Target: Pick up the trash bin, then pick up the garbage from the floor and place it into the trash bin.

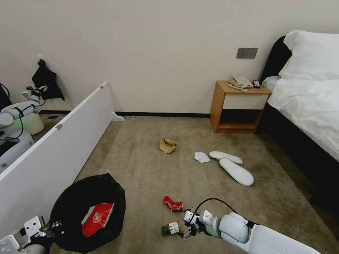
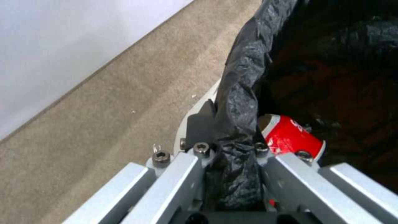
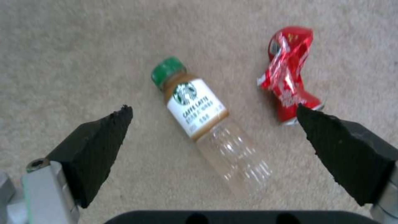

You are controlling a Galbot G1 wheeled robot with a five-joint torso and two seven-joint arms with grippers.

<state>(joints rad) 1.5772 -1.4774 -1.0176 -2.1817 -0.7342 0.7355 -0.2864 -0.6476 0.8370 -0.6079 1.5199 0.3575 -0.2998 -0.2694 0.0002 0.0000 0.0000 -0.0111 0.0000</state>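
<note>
1. Step in hand, as I read it: grabbing the green-capped bottle (image 3: 203, 124) off the floor (image 1: 148, 173). The right gripper (image 1: 188, 231) hangs low over it w/ jaws spread wide, one black pad on either side of the bottle and neither touching it.
2. To do it well: the bottle lies on its side, slanted across the gap between the pads. Best to close across the labelled body, not the clear lower part, which may flex or slip. Come straight down so the pads reach the carpet on both sides.
3. Watch the crushed red can (image 3: 288, 87): it lies just beside the bottle, close to one pad, and could get nudged or caught in the grip.
4. Right arm pose: stretched forward and down from the robot's right, wrist bent toward the floor, gripper directly over the bottle.
5. Left gripper (image 2: 232, 161): jaws pinching the bag-lined rim of the trash bin (image 1: 76, 197), which sits beside the bottle on the robot's left. A red-white snack packet (image 1: 97, 218) already lies inside.
6. Beyond the bottle, still on the floor – brown paper bag (image 1: 167, 145), a tissue (image 1: 201, 157), two white slippers (image 1: 233, 167).
</note>
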